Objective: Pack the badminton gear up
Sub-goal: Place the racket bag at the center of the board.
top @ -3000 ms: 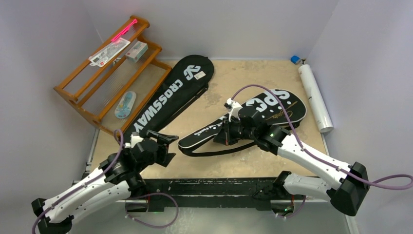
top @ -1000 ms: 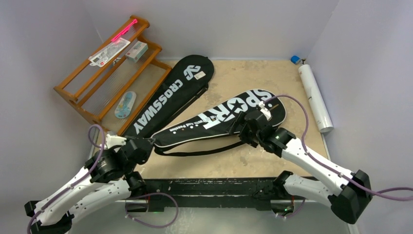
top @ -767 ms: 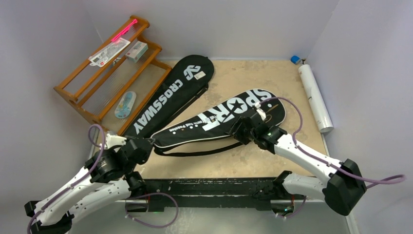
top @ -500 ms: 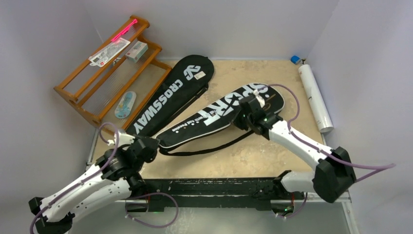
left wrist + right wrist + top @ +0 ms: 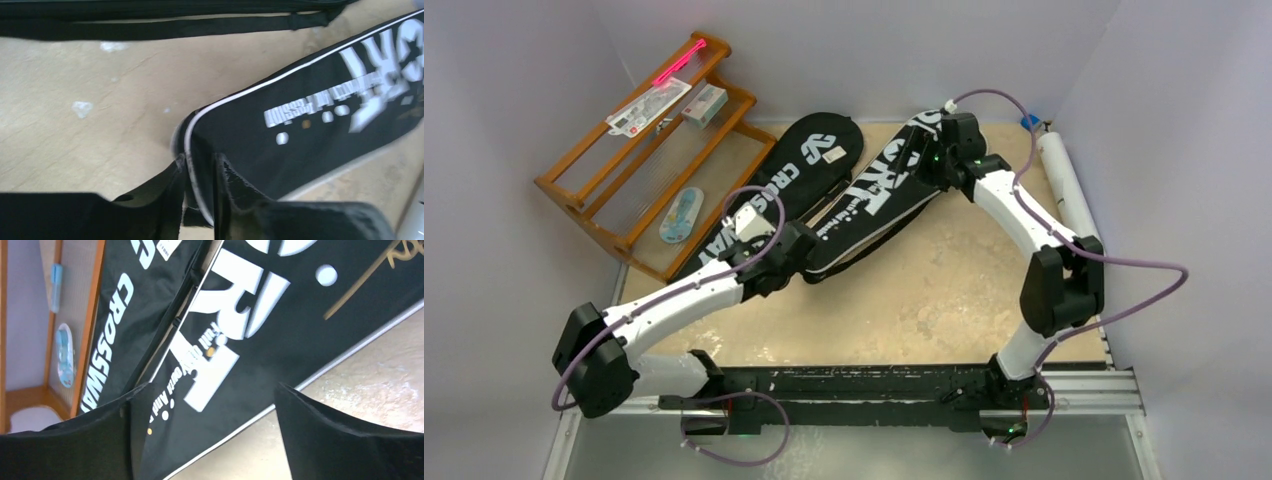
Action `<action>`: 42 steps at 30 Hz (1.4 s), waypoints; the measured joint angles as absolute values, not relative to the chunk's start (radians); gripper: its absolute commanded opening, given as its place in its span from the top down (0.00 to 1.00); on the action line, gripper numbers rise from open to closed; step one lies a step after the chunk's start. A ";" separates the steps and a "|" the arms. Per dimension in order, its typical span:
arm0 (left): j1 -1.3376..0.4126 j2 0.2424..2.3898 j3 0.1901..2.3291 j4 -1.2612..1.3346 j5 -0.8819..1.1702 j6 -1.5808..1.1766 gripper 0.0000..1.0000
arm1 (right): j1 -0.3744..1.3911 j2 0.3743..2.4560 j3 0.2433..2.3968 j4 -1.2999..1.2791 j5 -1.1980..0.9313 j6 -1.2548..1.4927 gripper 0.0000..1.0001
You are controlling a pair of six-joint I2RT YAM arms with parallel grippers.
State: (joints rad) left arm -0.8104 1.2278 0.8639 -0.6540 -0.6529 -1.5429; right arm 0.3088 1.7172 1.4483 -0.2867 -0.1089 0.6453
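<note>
The SPORT cover [image 5: 874,190] is held up off the table [image 5: 944,300] at its narrow end, slanting right alongside the CROSSWAY cover [image 5: 809,160]. Whether their edges are overlapping is not clear.

The left gripper [image 5: 200,170] is pinching the white-piped rim at the SPORT cover's narrow handle end, with its jaws nearly together on the fabric. The right gripper [image 5: 211,390] is hovering over the wide head end, the end farther from the CROSSWAY lettering. Its jaws are standing wide and holding nothing.

The SPORT cover is probably going to handle as light, soft fabric, sagging and folding between two holds. Whether a racket is inside to stiffen it cannot be told. The piped rim at each end looks like the best place to take hold, since fingers would likely be sliding on the smooth printed face. Its strap [image 5: 879,232] is trailing loose on the side away from the CROSSWAY cover and could be catching during any lift.
</note>
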 measured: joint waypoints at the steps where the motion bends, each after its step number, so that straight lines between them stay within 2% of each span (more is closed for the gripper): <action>1: -0.810 1.241 0.896 -0.656 -0.655 -1.496 0.58 | 0.301 1.704 1.435 -0.278 -0.125 0.623 0.04; 2: -0.809 1.241 0.915 -0.651 -0.656 -1.458 0.47 | 0.299 1.679 1.408 -0.266 -0.132 0.604 0.04; 4: -0.809 1.224 0.933 -0.604 -0.657 -1.382 0.33 | 0.301 1.607 1.340 -0.259 -0.141 0.574 0.04; 6: -0.809 1.191 0.933 -0.562 -0.653 -1.296 0.26 | 0.303 1.525 1.277 -0.255 -0.137 0.549 0.04; 10: -0.809 1.121 0.933 -0.513 -0.647 -1.106 0.22 | 0.308 1.376 1.168 -0.236 -0.086 0.500 0.09; 14: -0.809 1.082 0.931 -0.467 -0.638 -0.888 0.20 | 0.308 1.183 0.987 -0.146 -0.015 0.434 0.01; 18: -0.809 1.046 0.872 -0.359 -0.660 -0.729 0.17 | 0.308 0.907 0.688 0.099 0.037 0.306 0.01; 21: -0.809 1.028 0.790 -0.251 -0.692 -0.637 0.16 | 0.308 0.820 0.535 0.260 0.087 0.256 0.01; 27: -0.808 1.069 0.675 -0.030 -0.808 -0.479 0.14 | 0.308 0.910 0.506 0.307 0.130 0.159 0.01; 31: -0.775 1.096 0.580 0.192 -0.813 -0.317 0.12 | 0.308 0.991 0.478 0.390 0.165 0.070 0.01; 35: -0.628 1.118 0.518 0.319 -0.747 -0.229 0.12 | 0.292 1.108 0.413 0.558 0.221 0.010 0.01; 42: -0.384 1.211 0.406 0.568 -0.672 -0.135 0.14 | 0.163 1.318 0.411 0.711 0.222 -0.007 0.01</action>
